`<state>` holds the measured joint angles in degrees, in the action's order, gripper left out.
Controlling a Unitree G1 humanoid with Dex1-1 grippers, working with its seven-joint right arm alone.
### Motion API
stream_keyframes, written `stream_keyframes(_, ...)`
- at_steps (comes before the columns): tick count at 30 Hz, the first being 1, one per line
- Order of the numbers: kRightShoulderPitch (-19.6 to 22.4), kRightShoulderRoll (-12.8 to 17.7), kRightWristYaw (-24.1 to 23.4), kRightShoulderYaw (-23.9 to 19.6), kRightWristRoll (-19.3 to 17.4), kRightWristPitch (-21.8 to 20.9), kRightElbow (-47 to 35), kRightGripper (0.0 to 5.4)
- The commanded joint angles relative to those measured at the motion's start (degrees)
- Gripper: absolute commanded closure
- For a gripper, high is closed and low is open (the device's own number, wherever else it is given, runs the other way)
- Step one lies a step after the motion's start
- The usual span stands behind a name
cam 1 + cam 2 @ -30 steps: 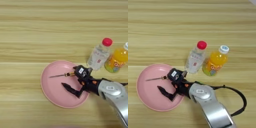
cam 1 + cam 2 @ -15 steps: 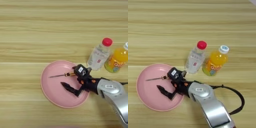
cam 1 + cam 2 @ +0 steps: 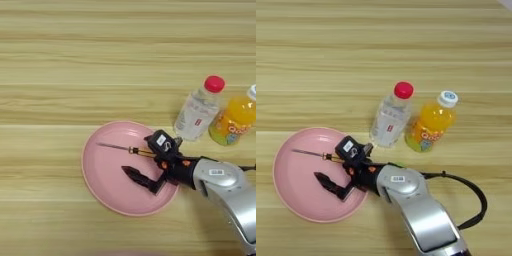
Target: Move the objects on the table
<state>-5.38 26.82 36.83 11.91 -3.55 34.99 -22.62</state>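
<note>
Left eye view shows the screwdriver [image 3: 125,149] lying across the round pink plate [image 3: 100,185] in the lower middle of the frame, its thin metal shaft pointing toward the left and its yellow-orange handle running under the black gripper [image 3: 147,165] that comes in from the lower right. One finger sits over the handle end; the other reaches out lower, toward the plate's middle, well apart from the first. So the fingers look spread, with the upper one at or on the handle; whether it presses the tool I cannot tell. The green block is not visible in either view.

Judging from its build, the screwdriver is light and stiff, and being round it will likely roll on the smooth plate. The shaft is too thin and slick for a sure grip; the thicker handle is the place to take it, pinched across its width near the middle so it does not swing.

Two bottles stand just right of the plate, a clear bottle [image 3: 388,117] with a red cap and an orange drink bottle [image 3: 431,125], near enough to be knocked. The table [image 3: 75,50] lies bare-grained across the upper frame.
</note>
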Motion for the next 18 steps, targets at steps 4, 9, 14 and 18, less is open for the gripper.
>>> stream_keyframes(4,1.18,1.29,-0.66,-0.65,0.35,-1.69,-0.42,0.03)
stream_keyframes(9,1.37,0.95,-1.39,-1.03,0.34,-0.33,0.41,0.03)
stream_keyframes(14,1.5,0.66,-1.65,-1.09,0.17,0.33,0.67,0.03)
stream_keyframes(18,1.52,0.81,-1.77,-1.06,0.37,0.81,0.91,0.03)
